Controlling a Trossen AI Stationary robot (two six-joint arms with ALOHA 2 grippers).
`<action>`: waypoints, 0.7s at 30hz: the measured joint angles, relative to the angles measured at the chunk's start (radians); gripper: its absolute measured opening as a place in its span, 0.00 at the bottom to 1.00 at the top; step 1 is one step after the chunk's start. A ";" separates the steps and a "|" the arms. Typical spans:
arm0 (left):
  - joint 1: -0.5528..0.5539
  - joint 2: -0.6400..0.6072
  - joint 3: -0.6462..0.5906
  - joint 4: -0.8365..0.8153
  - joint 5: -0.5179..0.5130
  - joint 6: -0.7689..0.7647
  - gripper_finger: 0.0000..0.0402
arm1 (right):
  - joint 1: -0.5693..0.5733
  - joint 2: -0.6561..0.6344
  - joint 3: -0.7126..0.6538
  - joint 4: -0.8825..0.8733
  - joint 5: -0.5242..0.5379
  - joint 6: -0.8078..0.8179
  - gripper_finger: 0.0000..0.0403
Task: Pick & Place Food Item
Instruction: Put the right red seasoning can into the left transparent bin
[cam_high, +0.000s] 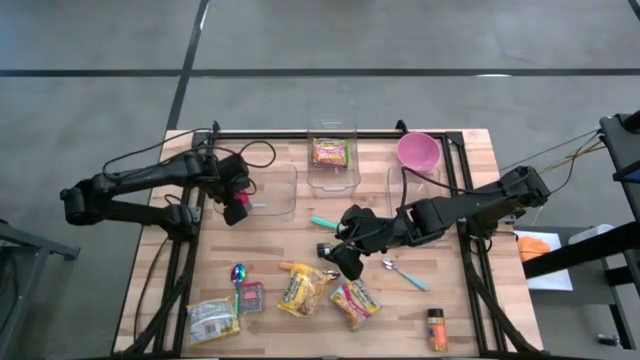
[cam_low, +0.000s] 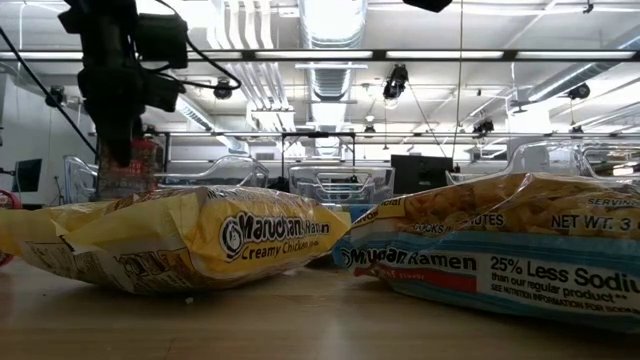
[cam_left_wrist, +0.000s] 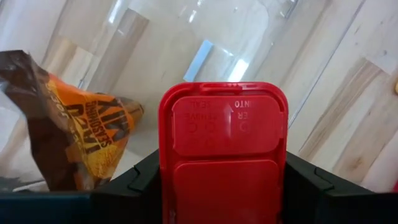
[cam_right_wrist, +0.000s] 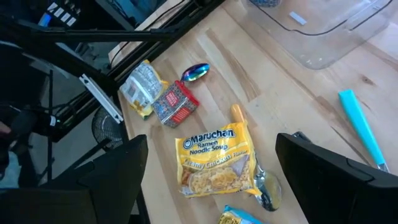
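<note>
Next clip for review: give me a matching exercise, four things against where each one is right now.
Things:
1. red-capped jar
2. pink bowl
3. spice bottle
4. right gripper

Places:
A. far edge of the table, right of the middle clear bin
B. near right part of the table
C. open above the ramen packs
D. held by the left gripper over the left clear bin

Pairs: 1-D, 2-A, 3-B, 4-C

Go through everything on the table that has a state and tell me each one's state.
Left pincer: shut on the red-lidded jar, over the left clear bin.
Right pincer: open, empty, above the yellow ramen pack.
Middle clear bin: holds a packet.
Pink bowl: upright.
</note>
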 joint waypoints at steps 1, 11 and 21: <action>0.000 0.000 0.002 -0.002 0.000 -0.005 0.53 | 0.000 0.000 0.000 0.000 0.000 0.000 0.87; -0.007 0.071 0.051 0.059 0.003 -0.109 0.53 | 0.000 0.000 0.000 0.002 0.000 -0.012 0.87; 0.002 0.335 0.230 0.147 -0.022 -0.104 0.53 | 0.000 0.000 0.000 0.003 -0.001 -0.014 0.87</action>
